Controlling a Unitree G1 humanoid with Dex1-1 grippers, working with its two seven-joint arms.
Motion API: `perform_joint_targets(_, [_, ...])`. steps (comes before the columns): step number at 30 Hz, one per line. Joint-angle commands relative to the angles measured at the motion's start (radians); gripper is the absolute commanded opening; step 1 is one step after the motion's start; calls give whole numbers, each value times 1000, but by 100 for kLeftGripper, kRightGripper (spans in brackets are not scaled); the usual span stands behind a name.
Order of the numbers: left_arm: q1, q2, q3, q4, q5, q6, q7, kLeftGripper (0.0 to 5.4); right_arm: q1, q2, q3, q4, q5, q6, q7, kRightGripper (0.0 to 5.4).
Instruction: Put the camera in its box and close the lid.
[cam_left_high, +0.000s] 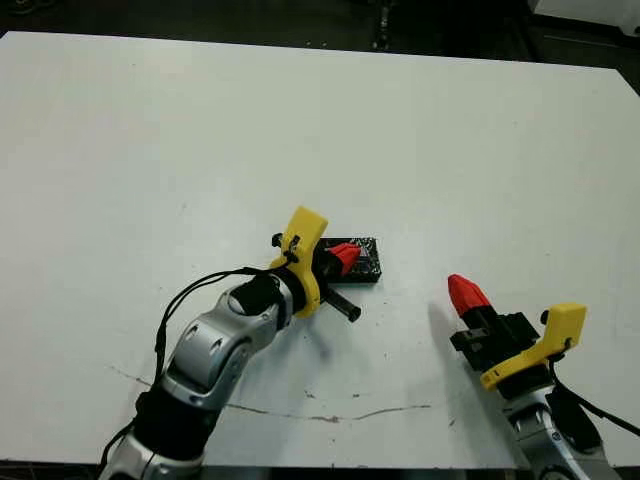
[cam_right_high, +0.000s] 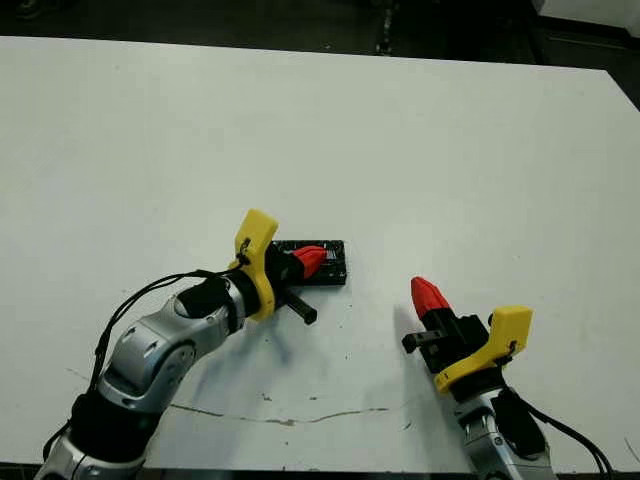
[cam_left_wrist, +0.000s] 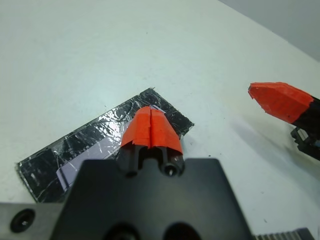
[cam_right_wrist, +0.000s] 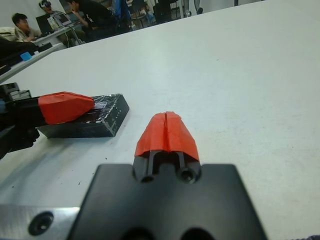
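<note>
The lid (cam_left_high: 368, 262), a glossy black slab with a crinkly top, lies flat near the table's middle. In the right wrist view it (cam_right_wrist: 107, 107) tops a low black block whose dark side wall (cam_right_wrist: 75, 131) is all that shows of the box. The camera is hidden. My left gripper (cam_left_high: 345, 257) is shut, and its red tips rest over the lid's top near one end (cam_left_wrist: 151, 127). To the right of the lid my right gripper (cam_left_high: 465, 292) is also shut with nothing in it, hovering apart from the lid above bare table.
The white table (cam_left_high: 200, 150) reaches far out on all sides of the lid. A thin dark crack line (cam_left_high: 330, 415) runs along the front edge. Beyond the far edge, several people (cam_right_wrist: 25, 25) sit at desks.
</note>
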Motion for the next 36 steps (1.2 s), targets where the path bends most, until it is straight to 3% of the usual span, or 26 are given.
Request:
perform_joint_targets(1, [55, 25, -28, 107, 14, 111, -8, 1, 17, -4, -9, -9, 1, 20, -11, 0])
perform_joint_targets(7, [68, 26, -17, 89, -8, 113, -15, 1, 16, -11, -8, -3, 2, 14, 4, 0])
perform_joint_targets(12, [105, 71, 44, -56, -66, 31, -77, 1, 16, -9, -11, -2, 6, 12, 11, 0])
perform_joint_targets(17, [151, 168, 157, -190, -16, -303, -165, 1, 11, -8, -16, -7, 17, 5, 21, 0])
perform_joint_targets(24, [215, 192, 353, -92, 69, -783, -138, 1, -17, -2, -55, -22, 26, -50, 33, 0])
perform_joint_targets(29, [287, 140, 456, -7, 73, -959, -55, 1, -65, -1, -91, -8, -31, -84, -18, 0])
perform_joint_targets(36, [367, 56, 437, 87, 113, -1092, 11, 1, -117, 44, -67, 13, -109, -86, -115, 0])
